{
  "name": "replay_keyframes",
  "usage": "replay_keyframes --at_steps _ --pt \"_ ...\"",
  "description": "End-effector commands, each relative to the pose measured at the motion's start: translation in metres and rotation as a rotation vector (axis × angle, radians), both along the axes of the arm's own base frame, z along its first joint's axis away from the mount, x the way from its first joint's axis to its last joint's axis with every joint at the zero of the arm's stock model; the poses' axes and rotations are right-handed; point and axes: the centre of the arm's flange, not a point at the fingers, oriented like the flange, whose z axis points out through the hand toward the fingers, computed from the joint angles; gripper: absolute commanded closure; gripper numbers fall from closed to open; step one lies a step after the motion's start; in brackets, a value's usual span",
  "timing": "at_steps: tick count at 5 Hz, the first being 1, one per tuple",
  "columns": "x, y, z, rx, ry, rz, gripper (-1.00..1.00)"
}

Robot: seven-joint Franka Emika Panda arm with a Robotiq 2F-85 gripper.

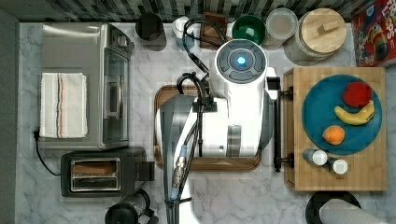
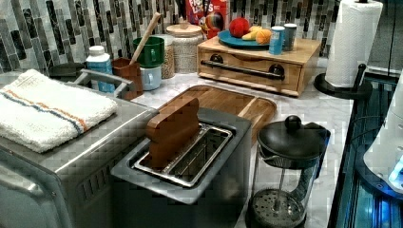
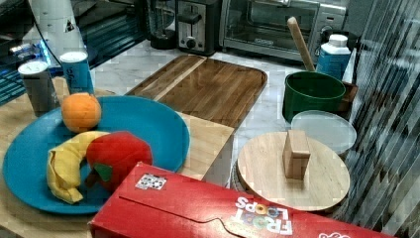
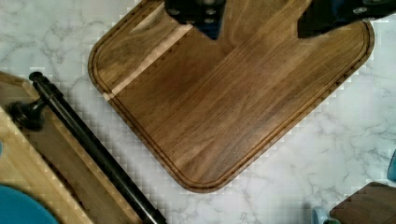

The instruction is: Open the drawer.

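The drawer [image 2: 252, 79] sits shut in the front of a light-bamboo box, flush with it. Its long black bar handle [image 2: 242, 69] runs between two black mounts. In the top view the handle [image 1: 277, 126] lies just right of my white arm [image 1: 233, 93]. My gripper [image 4: 261, 18] hangs open over the dark brown cutting board [image 4: 224, 102] with nothing between its fingers [image 4: 196, 13]. It is apart from the handle [image 4: 93, 149], which crosses a corner of the wrist view with one mount [image 4: 25, 114] showing.
A blue plate [image 1: 322, 102] with toy fruit and two shakers [image 1: 327, 161] rest on the box top. Behind stand jars [image 1: 322, 32], a green cup [image 1: 249, 29] and a cereal box [image 3: 223, 213]. A toaster oven [image 1: 84, 84], toaster [image 1: 98, 173], French press [image 2: 285, 161] and paper towel roll [image 2: 354, 42] ring the counter.
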Motion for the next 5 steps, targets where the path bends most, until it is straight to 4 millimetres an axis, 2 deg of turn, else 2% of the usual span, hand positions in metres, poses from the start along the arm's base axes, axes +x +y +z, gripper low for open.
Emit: replay_keyframes --at_steps 1,2,3,4,5 --pt "-0.001 0.0 -0.002 0.0 0.004 0.001 -1.0" --pt "-0.007 0.0 -0.004 0.04 0.009 0.01 -1.0" --pt "-0.016 -0.001 -0.01 0.016 0.037 0.093 -1.0" --pt "-0.023 -0.025 -0.018 0.063 0.117 0.278 -1.0" --pt "-0.037 -0.043 -0.026 0.051 0.106 0.448 -1.0"
